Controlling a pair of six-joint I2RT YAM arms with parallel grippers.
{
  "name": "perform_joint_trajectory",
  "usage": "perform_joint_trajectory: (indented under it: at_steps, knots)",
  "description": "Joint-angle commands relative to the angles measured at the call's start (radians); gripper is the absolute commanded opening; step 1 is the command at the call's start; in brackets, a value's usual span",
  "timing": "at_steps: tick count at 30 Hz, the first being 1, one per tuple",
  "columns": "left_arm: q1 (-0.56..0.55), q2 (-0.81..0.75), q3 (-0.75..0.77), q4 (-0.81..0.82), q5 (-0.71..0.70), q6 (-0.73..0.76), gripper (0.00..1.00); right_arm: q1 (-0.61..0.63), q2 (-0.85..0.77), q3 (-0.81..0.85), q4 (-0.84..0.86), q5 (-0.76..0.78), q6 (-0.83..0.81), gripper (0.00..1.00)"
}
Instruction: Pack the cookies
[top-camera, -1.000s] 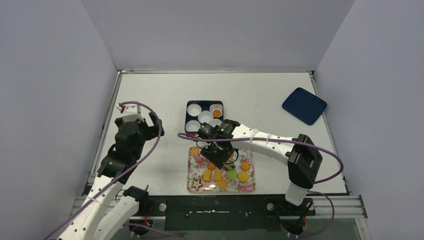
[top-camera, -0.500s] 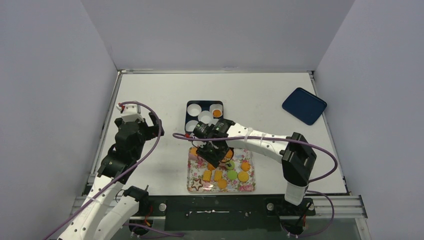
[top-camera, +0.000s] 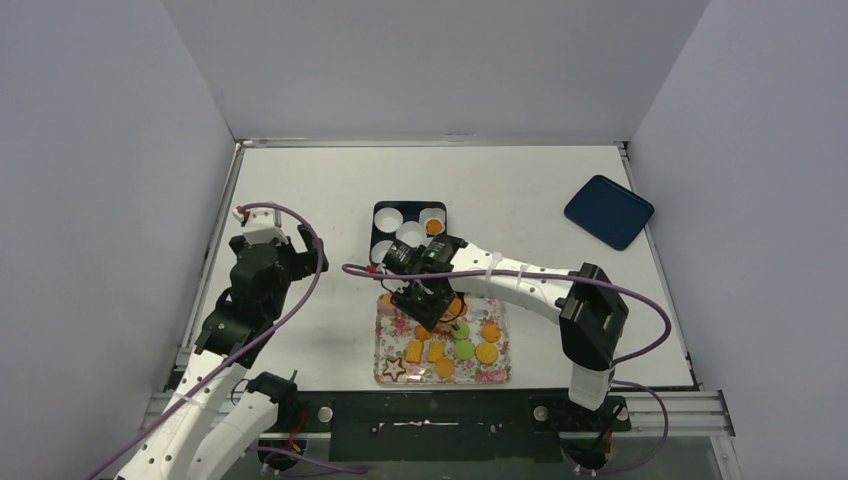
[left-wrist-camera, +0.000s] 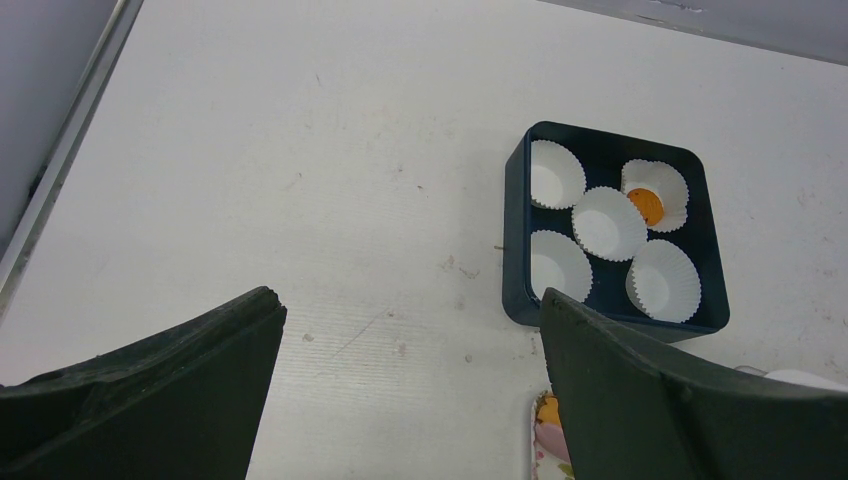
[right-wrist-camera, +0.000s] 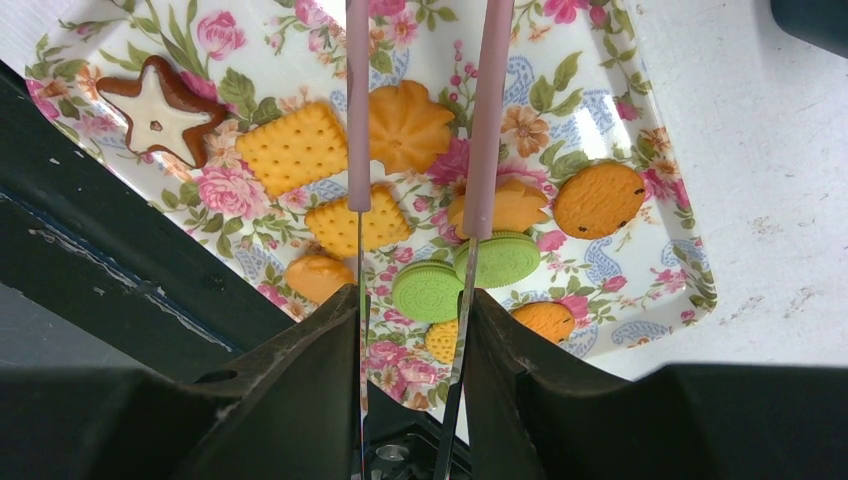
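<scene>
My left gripper hangs idle, jaws spread wide, held back over the table so the way to the box is free, I judge. Its camera shows the five paper cups, with one orange cookie in the far right one. My right gripper squeezes tweezers, a finer tool for small biscuits, above the flowered tray where the other cookies lie. This wrist camera shows their shapes: star, squares, green rounds. The tweezer tips run out of frame, so I cannot tell whether they hold anything.
</scene>
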Motion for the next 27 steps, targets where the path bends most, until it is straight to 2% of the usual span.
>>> perform_joint_trajectory:
  at_steps: [1, 11, 16, 27]
  knots:
    - [0.005, -0.002, 0.011, 0.014, -0.012, 0.008, 0.97, -0.009, -0.042, 0.045, -0.012, 0.018, -0.01, 0.22]
    - [0.005, -0.003, 0.009, 0.013, -0.009, 0.008, 0.97, -0.059, -0.138, 0.031, -0.012, -0.007, -0.029, 0.12]
    - [0.005, -0.002, 0.01, 0.012, -0.008, 0.008, 0.97, -0.111, -0.162, 0.048, 0.015, -0.005, -0.037, 0.11]
    - [-0.003, -0.01, 0.008, 0.014, -0.005, 0.008, 0.97, -0.263, -0.078, 0.172, 0.056, 0.001, -0.081, 0.11]
